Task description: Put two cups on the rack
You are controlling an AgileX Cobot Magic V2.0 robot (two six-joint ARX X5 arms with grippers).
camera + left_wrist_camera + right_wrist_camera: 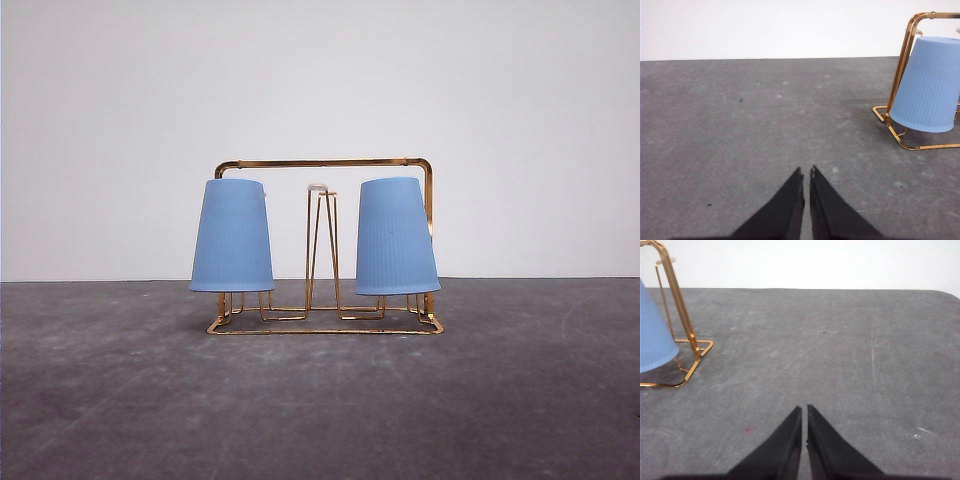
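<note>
On the grey table, the gold rack carries both blue cups upside down on its end pegs, one cup at nine o'clock and the other at three o'clock of the bare middle pegs, while the left gripper and right gripper sit clenched and empty, well apart from it.

Grey desk; gold rack corner; blue cup inverted on it; black end effector, fingertips together, well apart from the rack.

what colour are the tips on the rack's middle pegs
White, seen best in the front view atop the rack's middle pegs.
</note>
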